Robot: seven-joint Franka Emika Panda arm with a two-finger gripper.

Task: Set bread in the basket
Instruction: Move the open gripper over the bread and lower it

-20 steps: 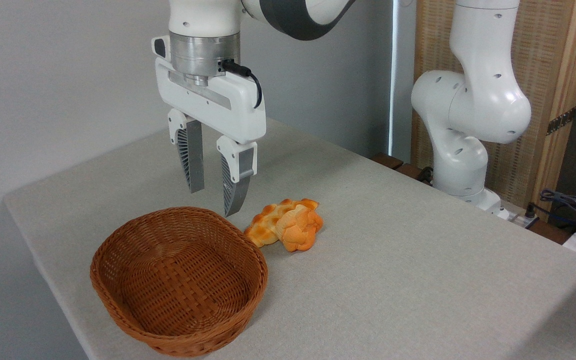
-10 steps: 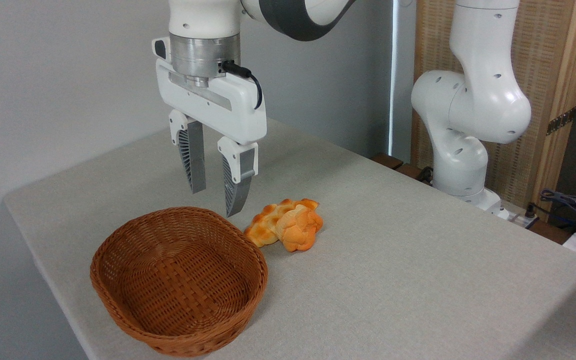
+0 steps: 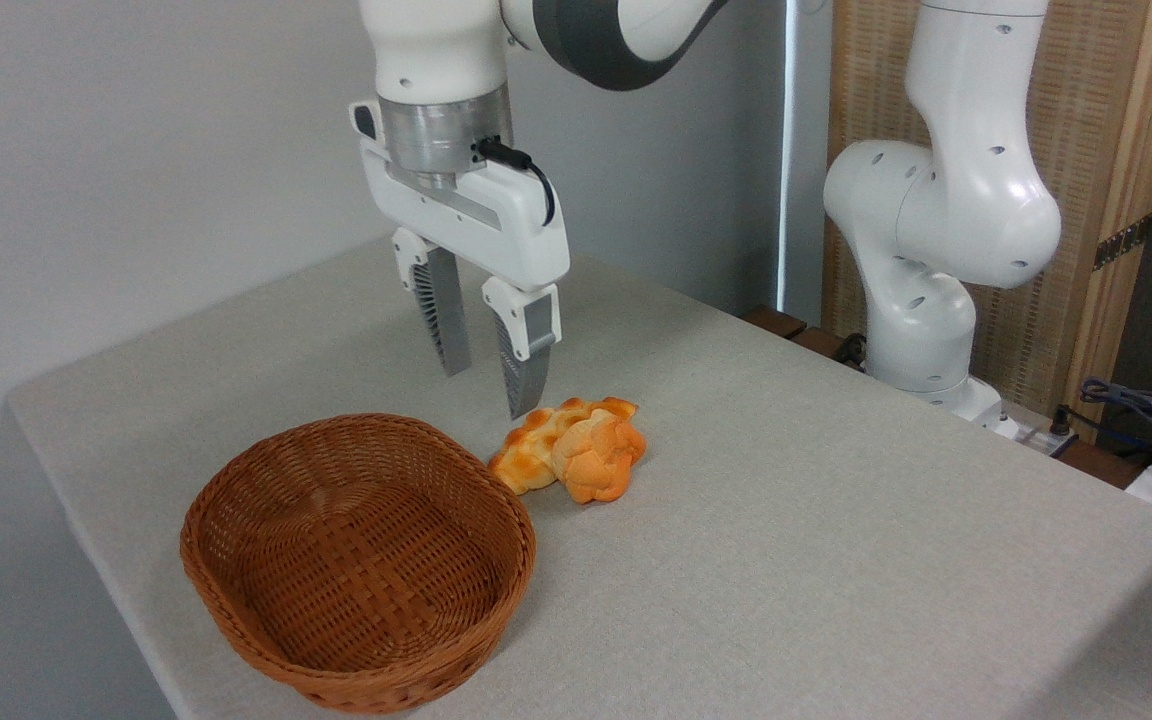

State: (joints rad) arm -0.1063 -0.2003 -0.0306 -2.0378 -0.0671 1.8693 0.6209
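the two grey fingers [image 3: 524,378] are apart with nothing between them, and they point down at the table [image 3: 836,520]. the gripper [image 3: 488,385] hangs in the upper middle of the frame, a little up and left of the bread [image 3: 601,458]. the bread is a small lumpy orange bun in the middle of the frame, and it leans on a longer golden loaf [image 3: 536,447]. the basket [image 3: 236,590] sits empty at the lower left, just beside them. the bun looks soft and light, so a hard squeeze could squash it. i think the best place to hold is across its round middle, away from the loaf
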